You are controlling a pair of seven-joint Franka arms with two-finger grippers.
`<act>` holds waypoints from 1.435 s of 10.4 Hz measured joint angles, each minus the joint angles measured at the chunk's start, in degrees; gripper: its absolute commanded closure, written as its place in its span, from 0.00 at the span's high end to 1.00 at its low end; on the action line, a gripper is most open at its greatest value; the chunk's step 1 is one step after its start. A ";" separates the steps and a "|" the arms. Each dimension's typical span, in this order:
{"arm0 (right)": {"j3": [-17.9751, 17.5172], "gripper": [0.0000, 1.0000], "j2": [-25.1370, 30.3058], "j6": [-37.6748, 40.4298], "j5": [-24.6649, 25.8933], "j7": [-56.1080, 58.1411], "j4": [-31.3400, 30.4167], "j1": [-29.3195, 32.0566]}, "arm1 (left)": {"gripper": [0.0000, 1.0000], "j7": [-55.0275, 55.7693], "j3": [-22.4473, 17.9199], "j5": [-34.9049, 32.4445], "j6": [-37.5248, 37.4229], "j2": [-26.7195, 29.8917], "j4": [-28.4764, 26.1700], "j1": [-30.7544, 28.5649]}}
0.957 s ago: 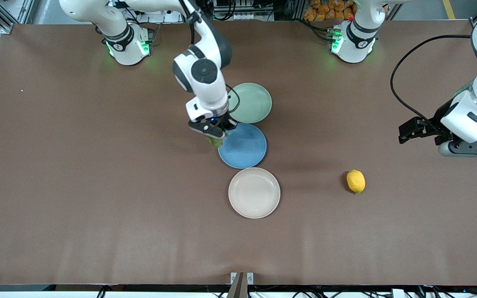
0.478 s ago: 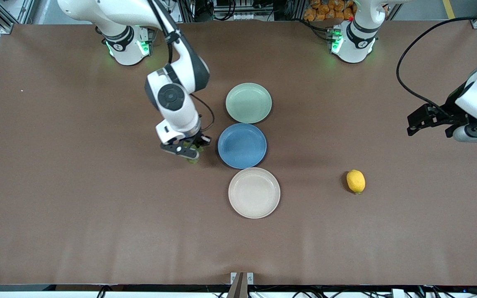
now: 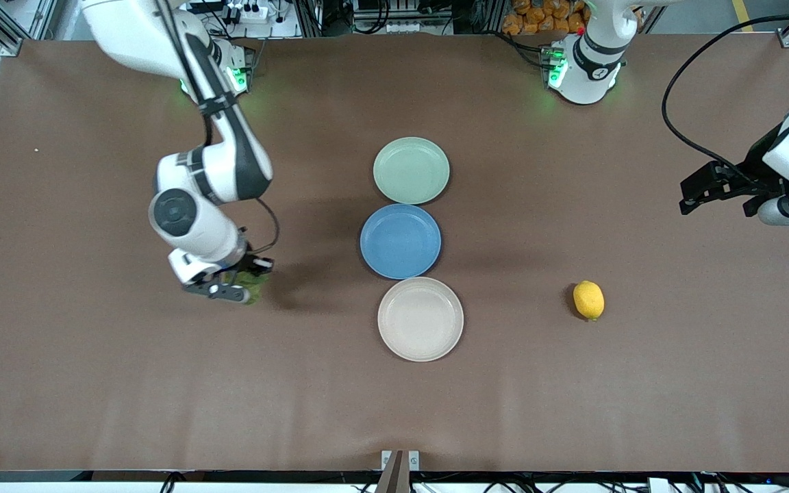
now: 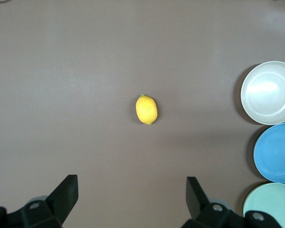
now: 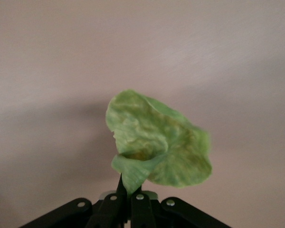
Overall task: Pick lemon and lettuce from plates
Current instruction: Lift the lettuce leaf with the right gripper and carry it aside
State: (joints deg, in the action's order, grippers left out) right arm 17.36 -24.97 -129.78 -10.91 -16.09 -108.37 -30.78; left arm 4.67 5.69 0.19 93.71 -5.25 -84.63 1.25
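Note:
My right gripper [image 3: 240, 287] is shut on the stem of the lettuce [image 3: 252, 282], a crinkled green leaf, and holds it over bare table toward the right arm's end, away from the plates. The right wrist view shows the leaf [image 5: 156, 145] hanging from the shut gripper [image 5: 130, 190]. The lemon [image 3: 588, 300] lies on the bare table toward the left arm's end; it also shows in the left wrist view [image 4: 146, 109]. The mint green plate [image 3: 411, 170] and the beige plate [image 3: 420, 319] are both bare. My left gripper [image 3: 692, 198] is open and empty, high over the table's edge.
A blue plate [image 3: 401, 241] lies between the mint green and beige plates in a row at mid-table. The left wrist view shows the beige plate [image 4: 269, 92], the blue plate [image 4: 276, 153] and the mint plate [image 4: 270, 206] along one edge.
My right gripper carried the lettuce from beside the blue plate toward the right arm's end and lower. My left gripper rose a little. The lemon stayed put.

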 measured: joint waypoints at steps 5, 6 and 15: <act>-0.08 0.21 -2.18 -0.19 -0.02 18.50 -0.74 12.80 | 1.00 0.17 -0.13 0.00 -1.18 -0.04 -0.06 -0.05; -0.11 0.73 -2.97 -0.47 -0.02 21.43 -0.74 15.11 | 1.00 0.17 -0.14 0.00 -2.22 -0.04 -0.08 -0.05; -6.03 1.00 -0.99 -0.79 0.05 24.54 -2.50 22.72 | 1.00 0.19 -0.21 0.00 -3.36 -0.36 -0.22 -0.23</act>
State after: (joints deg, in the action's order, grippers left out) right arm 11.33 -25.96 -130.57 -10.86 8.45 -110.87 -8.06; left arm 4.86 5.48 0.19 90.36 -5.61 -84.85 1.03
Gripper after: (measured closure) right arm 0.000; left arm 0.000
